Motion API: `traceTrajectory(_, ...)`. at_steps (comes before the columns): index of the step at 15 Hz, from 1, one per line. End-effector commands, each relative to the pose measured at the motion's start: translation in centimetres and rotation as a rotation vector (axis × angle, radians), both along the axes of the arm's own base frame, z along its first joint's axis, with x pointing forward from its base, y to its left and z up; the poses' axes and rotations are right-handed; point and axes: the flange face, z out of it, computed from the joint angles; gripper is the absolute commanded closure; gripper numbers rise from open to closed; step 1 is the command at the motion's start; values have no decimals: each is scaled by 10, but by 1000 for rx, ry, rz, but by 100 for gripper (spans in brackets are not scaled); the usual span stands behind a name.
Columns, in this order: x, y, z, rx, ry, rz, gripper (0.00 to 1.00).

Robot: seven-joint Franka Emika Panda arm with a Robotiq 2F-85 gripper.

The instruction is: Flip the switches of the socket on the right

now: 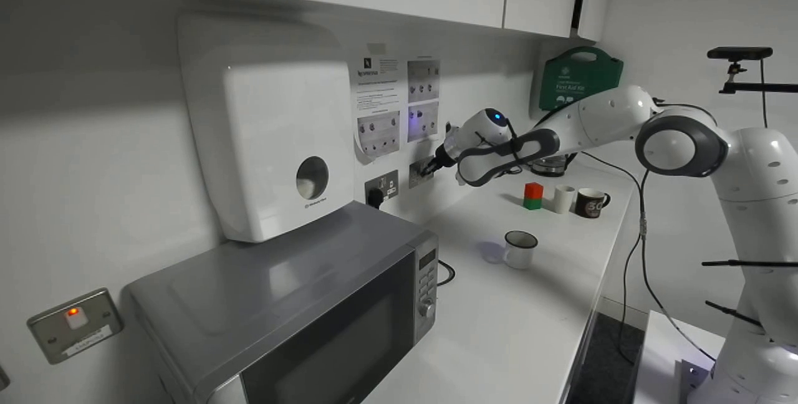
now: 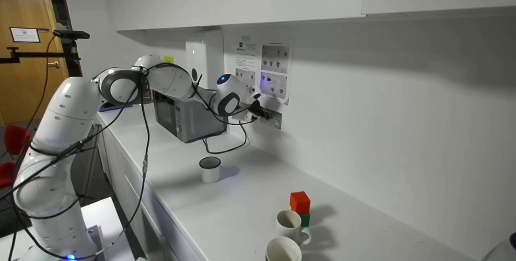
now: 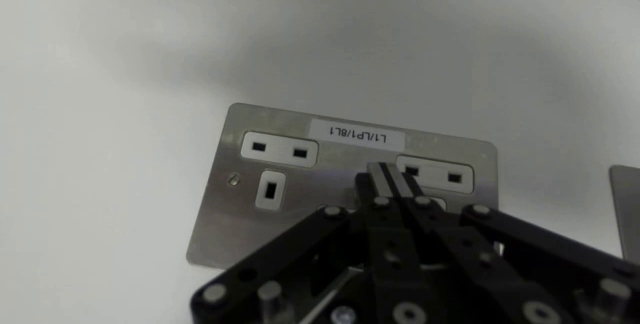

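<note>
Two fingers (image 3: pixel 380 180) meet, holding nothing — the socket (image 3: pixel 320 184) lies directly ahead of the gripper (image 3: pixel 390 180), long axis crosswise — contact unclear.

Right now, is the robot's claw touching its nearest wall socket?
Cannot tell: in the wrist view, the gripper overlaps the socket, leaving contact or gap unclear.

the claw (image 3: pixel 384 170) partly hides the socket (image 3: pixel 327 184); the wrist view crops another plate (image 3: pixel 628 206).
</note>
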Motion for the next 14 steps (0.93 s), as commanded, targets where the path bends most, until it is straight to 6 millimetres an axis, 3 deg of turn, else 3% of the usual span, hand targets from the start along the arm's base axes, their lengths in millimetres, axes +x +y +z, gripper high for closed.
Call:
traceTrajectory(1, 13, -4, 5, -26, -6, 29, 100)
traceTrajectory(4, 9, -5, 6, -33, 1, 34, 100)
traceTrajectory(14, -40, -22, 14, -3, -6, 0, 100)
